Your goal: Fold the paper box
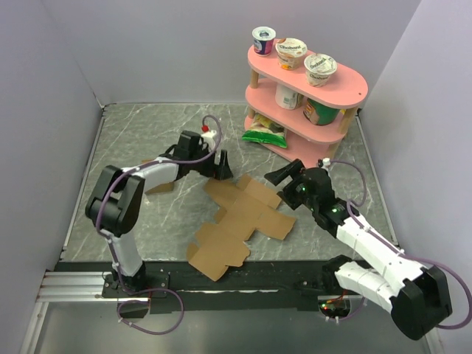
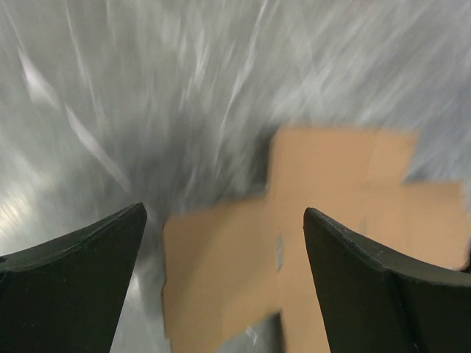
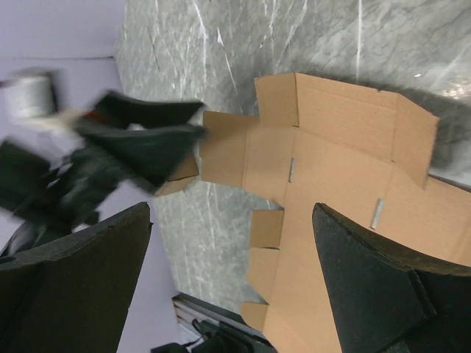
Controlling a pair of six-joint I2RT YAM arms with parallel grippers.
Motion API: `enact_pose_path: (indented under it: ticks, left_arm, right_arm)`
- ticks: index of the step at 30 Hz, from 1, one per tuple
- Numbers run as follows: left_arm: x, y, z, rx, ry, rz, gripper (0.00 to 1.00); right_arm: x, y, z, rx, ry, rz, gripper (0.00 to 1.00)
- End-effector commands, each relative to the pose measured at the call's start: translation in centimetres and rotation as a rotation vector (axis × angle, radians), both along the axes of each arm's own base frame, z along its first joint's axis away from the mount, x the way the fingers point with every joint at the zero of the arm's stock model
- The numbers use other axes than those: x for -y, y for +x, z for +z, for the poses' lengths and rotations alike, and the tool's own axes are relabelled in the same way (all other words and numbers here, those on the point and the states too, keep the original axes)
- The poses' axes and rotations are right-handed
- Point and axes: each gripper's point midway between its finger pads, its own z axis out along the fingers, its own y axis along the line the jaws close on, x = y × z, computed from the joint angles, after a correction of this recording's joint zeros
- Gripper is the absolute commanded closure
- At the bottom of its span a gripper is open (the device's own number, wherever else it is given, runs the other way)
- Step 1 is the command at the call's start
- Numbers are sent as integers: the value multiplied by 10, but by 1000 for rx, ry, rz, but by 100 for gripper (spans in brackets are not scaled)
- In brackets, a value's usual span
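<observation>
The paper box lies flat on the grey marble table as a brown cross-like cutout sheet with creases and tabs. My left gripper hovers open and empty over the sheet's far left end. In the blurred left wrist view the sheet lies below and between the spread fingers. My right gripper is open and empty above the sheet's right side. The right wrist view shows the sheet under its spread fingers, with the left gripper beyond.
A pink three-tier shelf with yogurt cups and jars stands at the back right, with a green bag at its foot. A small brown cardboard piece lies under the left arm. Grey walls enclose the table, and a metal rail runs along the near edge.
</observation>
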Motion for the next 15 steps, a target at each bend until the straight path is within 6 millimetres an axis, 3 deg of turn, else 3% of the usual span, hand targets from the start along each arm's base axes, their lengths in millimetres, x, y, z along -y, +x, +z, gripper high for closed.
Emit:
enact_pose_path:
  ticks: [1, 8, 12, 14, 15]
  left_arm:
    - [-10, -18, -25, -128, 86, -27, 5]
    - [-7, -19, -32, -126, 60, -42, 9]
    - [5, -24, -38, -180, 21, -110, 38]
    - [8, -28, -47, -216, 18, -133, 45]
    - [8, -28, -47, -216, 15, -136, 54]
  right_arm:
    - [13, -4, 8, 55, -69, -6, 4]
    - [13, -8, 14, 88, -67, 15, 4]
    - [13, -8, 13, 89, -78, 23, 4]
    - [13, -8, 14, 91, -85, 25, 4]
    - [14, -7, 14, 93, -94, 21, 4]
